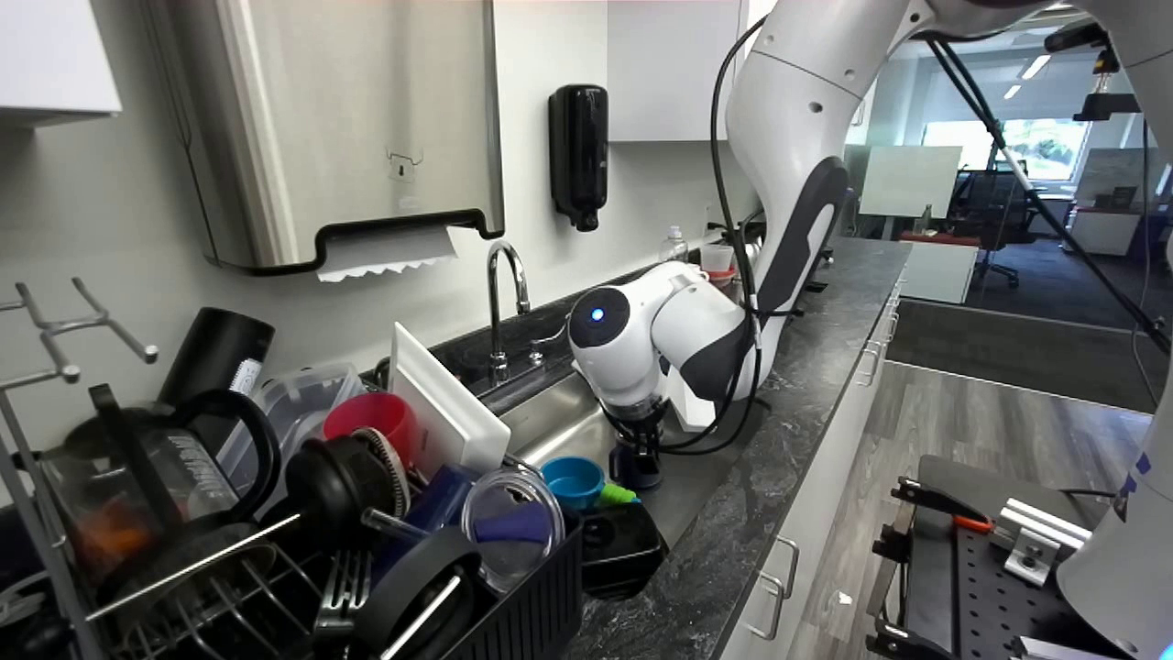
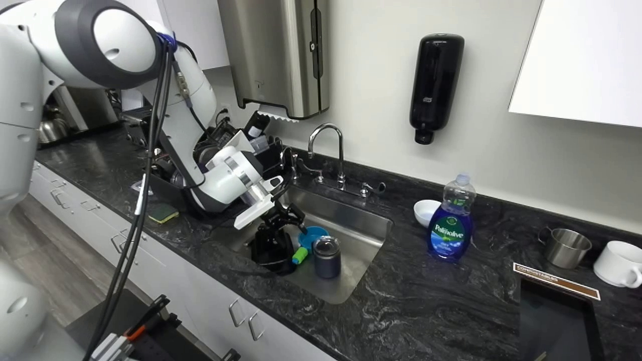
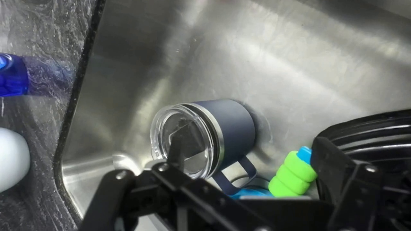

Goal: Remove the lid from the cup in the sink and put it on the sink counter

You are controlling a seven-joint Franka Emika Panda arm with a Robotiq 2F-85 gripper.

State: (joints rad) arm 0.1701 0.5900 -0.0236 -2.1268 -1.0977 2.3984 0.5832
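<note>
- A black jointed pincer [image 2: 287, 226] hangs over the rectangular stainless-steel sink [image 2: 357, 250].
- A dark navy cylindrical cup [image 2: 327, 263] stands in the sink, a round see-through lid [image 2: 326, 243] on its mouth.
- A small bright-green cylinder [image 2: 301, 254] with a blue end lies near the cup.
- A clear bottle of blue Palmolive [image 2: 450, 225] stands on the glossy black marbled counter [image 2: 426, 301], just beside a small round white bowl [image 2: 425, 212].

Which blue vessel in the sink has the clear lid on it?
The navy mug: the clear lid covers its mouth, while the brighter blue bowl is open on top.
</note>
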